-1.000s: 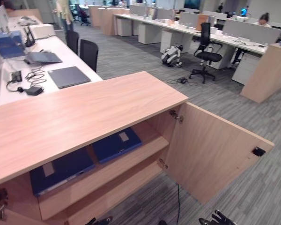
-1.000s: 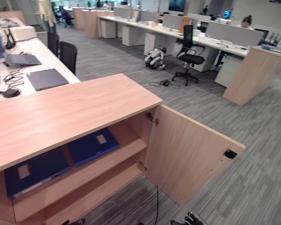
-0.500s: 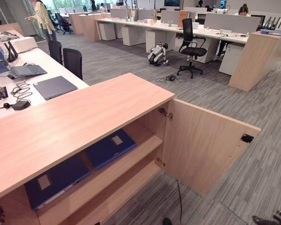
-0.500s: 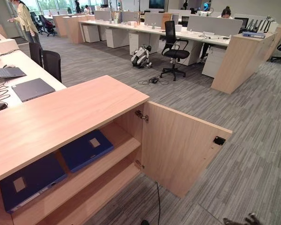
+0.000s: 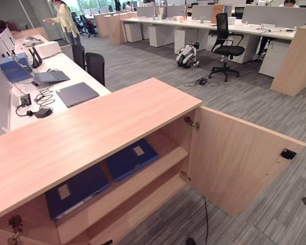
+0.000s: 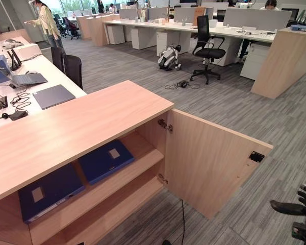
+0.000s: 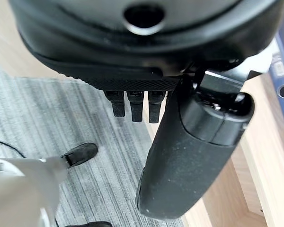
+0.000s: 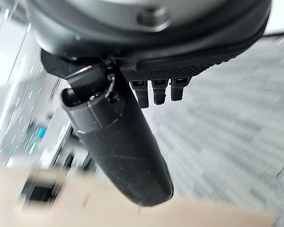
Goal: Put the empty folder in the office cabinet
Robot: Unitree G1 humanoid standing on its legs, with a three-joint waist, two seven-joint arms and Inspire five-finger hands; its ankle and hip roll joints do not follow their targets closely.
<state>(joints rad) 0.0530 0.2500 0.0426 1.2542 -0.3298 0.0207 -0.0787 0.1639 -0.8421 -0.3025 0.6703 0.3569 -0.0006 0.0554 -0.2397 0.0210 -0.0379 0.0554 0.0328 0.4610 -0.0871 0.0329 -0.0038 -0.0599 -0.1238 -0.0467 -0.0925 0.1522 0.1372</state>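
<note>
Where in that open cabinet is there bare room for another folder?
The upper shelf is crowded: two blue folders lie flat side by side, leaving a bare strip along its front edge. The lower shelf shows bare wood beside the open door.

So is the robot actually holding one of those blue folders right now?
No. Both folders lie on the cabinet shelf. The left hand and right hand are open, holding nothing.
</note>
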